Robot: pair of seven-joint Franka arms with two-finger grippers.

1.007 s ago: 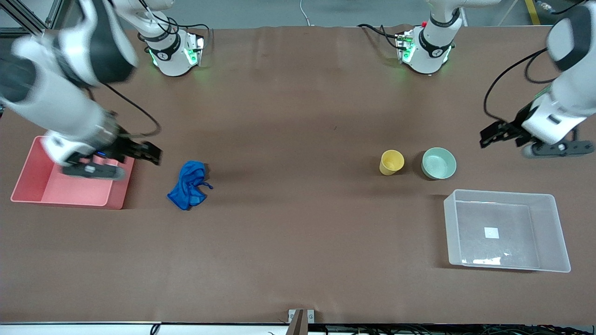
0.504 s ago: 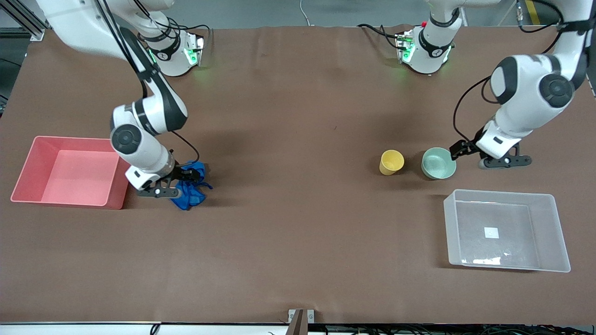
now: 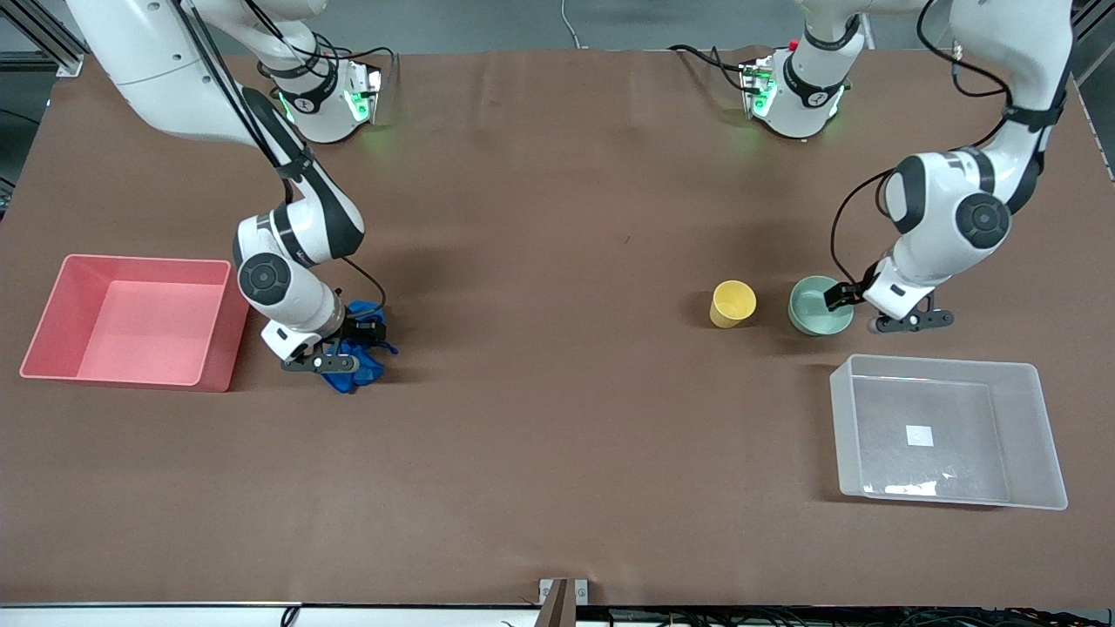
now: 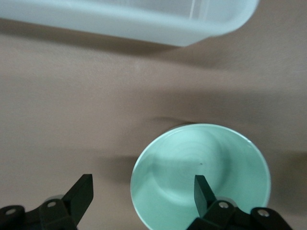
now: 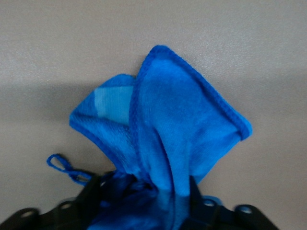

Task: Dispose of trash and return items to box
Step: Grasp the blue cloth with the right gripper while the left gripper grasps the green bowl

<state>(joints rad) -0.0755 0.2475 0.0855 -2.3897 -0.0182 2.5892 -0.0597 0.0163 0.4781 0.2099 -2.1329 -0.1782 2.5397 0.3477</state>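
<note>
The right gripper (image 3: pixel 364 332) sat at centre-left of the front view, low on the blue rag (image 3: pixel 359 359), its fingers spread with cloth bunched between them; whether they pressed the cloth could not be told. In the right wrist view the rag (image 5: pixel 163 143) lay crumpled on the brown table (image 3: pixel 557 418), its thin string end (image 5: pixel 64 167) trailing beside one finger. The pink bin (image 3: pixel 61 348) stood just beside the rag, toward the right arm's end of the table.

The left gripper (image 3: pixel 841 296) was at centre-right of the front view, at the rim of the green bowl (image 3: pixel 814 306). The left wrist view showed its fingers (image 4: pixel 204 191) apart, one inside the bowl (image 4: pixel 201 177) and one outside the rim. The yellow cup (image 3: pixel 733 303) stood upright just beside the bowl, not touching it. The clear box (image 3: pixel 1023 435) lay at lower right, nearer the camera than the bowl, with a white sticker (image 3: pixel 920 435) on its bottom.
</note>
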